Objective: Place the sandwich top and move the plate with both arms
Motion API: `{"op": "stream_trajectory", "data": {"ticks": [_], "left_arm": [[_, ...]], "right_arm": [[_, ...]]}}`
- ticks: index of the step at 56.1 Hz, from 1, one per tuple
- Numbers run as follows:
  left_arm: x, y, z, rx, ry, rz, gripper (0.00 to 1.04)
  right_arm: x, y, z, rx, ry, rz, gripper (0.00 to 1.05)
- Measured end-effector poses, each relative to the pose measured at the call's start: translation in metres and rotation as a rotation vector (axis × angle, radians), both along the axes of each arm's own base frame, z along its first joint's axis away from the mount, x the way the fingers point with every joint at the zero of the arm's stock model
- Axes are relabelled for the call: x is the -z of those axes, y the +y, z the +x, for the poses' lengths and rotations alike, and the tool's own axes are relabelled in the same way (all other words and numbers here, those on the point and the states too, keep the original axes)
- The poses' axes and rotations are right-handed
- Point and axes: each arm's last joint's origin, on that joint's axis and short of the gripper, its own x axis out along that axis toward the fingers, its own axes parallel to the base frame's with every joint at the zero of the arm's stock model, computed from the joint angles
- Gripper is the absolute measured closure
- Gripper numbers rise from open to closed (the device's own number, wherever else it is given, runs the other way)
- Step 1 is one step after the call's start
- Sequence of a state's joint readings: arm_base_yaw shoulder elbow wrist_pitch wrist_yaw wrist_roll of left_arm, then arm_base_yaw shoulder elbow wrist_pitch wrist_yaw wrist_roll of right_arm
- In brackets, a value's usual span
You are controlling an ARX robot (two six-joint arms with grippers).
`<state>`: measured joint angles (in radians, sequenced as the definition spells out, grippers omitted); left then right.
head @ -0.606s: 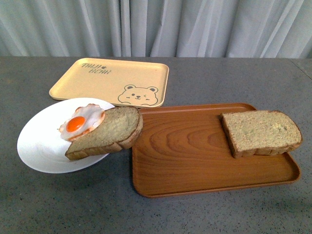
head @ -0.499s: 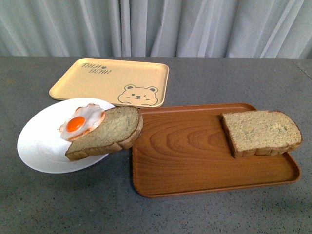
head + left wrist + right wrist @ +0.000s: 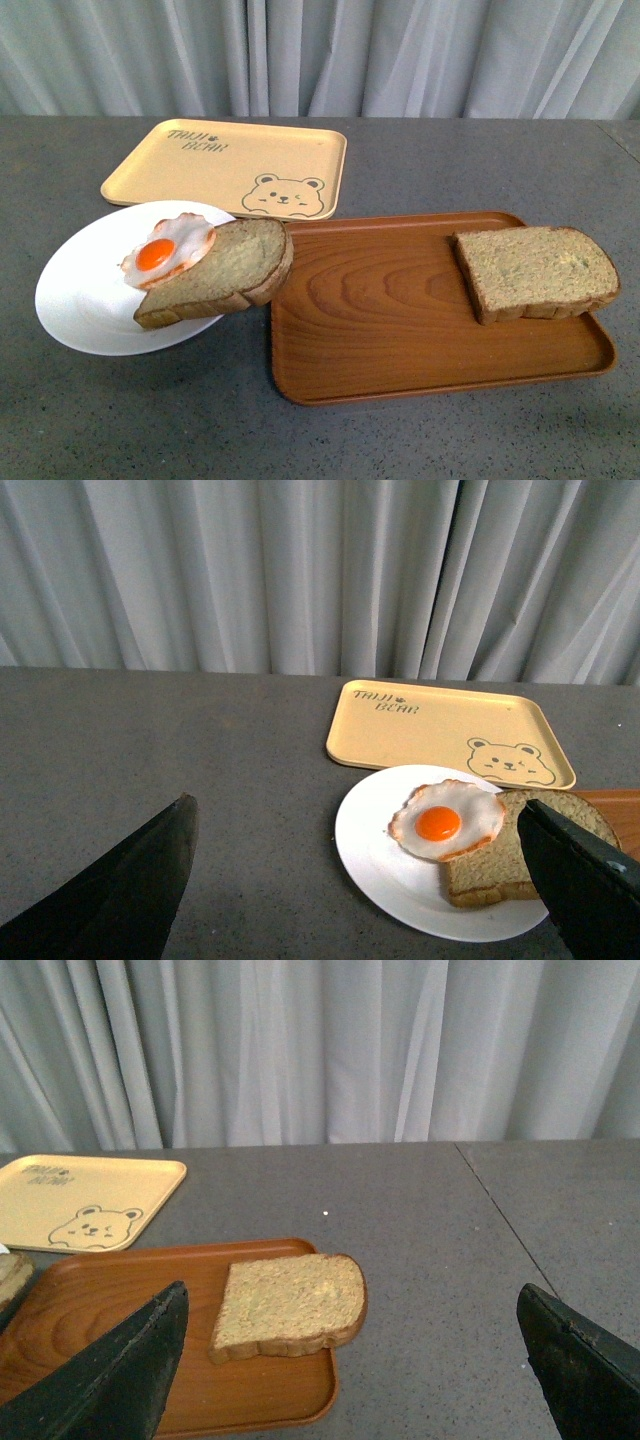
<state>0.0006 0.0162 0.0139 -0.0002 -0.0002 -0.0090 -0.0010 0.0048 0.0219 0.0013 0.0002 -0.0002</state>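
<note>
Nothing has moved. Front view: the sandwich top lies on the brown tray toward the bench's right edge, with the plate near the left edge. Left wrist view: the left pincer is released and empty. Right wrist view: the right pincer is released and aimed at the sandwich top; grasping it seems next.

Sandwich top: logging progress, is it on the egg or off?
Off. The sandwich top lies flat on the brown tray, apart from the egg on the plate.

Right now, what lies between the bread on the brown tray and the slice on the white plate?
Only bare brown tray lies between the sandwich top and the egg-topped slice; the front view shows it.
</note>
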Motion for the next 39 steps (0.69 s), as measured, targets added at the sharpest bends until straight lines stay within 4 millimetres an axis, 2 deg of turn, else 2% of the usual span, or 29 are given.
{"op": "stream_trajectory", "data": {"ticks": [5, 7, 11, 19, 23, 25, 27, 30, 34, 39], "left_arm": [[0.000, 0.000, 0.000, 0.000, 0.000, 0.000, 0.09], [0.000, 0.000, 0.000, 0.000, 0.000, 0.000, 0.09], [0.000, 0.000, 0.000, 0.000, 0.000, 0.001, 0.09], [0.000, 0.000, 0.000, 0.000, 0.000, 0.001, 0.09], [0.000, 0.000, 0.000, 0.000, 0.000, 0.001, 0.09], [0.000, 0.000, 0.000, 0.000, 0.000, 0.001, 0.09], [0.000, 0.000, 0.000, 0.000, 0.000, 0.001, 0.09], [0.000, 0.000, 0.000, 0.000, 0.000, 0.001, 0.09], [0.000, 0.000, 0.000, 0.000, 0.000, 0.001, 0.09], [0.000, 0.000, 0.000, 0.000, 0.000, 0.001, 0.09]], "right_arm": [[0.001, 0.000, 0.000, 0.011, 0.028, -0.013, 0.09], [0.002, 0.001, 0.002, 0.037, 0.160, -0.054, 0.09], [0.001, -0.001, 0.012, 0.031, 0.317, -0.099, 0.09], [-0.014, -0.022, 0.054, 0.061, 0.368, -0.082, 0.09], [-0.019, -0.043, 0.097, 0.087, 0.371, -0.073, 0.09], [-0.012, -0.053, 0.124, 0.094, 0.401, -0.079, 0.09], [-0.003, -0.058, 0.142, 0.087, 0.436, -0.069, 0.09], [0.022, -0.064, 0.169, 0.045, 0.534, -0.010, 0.09], [0.048, -0.064, 0.190, 0.015, 0.621, 0.071, 0.09], [0.062, -0.060, 0.210, -0.021, 0.660, 0.179, 0.09]]}}
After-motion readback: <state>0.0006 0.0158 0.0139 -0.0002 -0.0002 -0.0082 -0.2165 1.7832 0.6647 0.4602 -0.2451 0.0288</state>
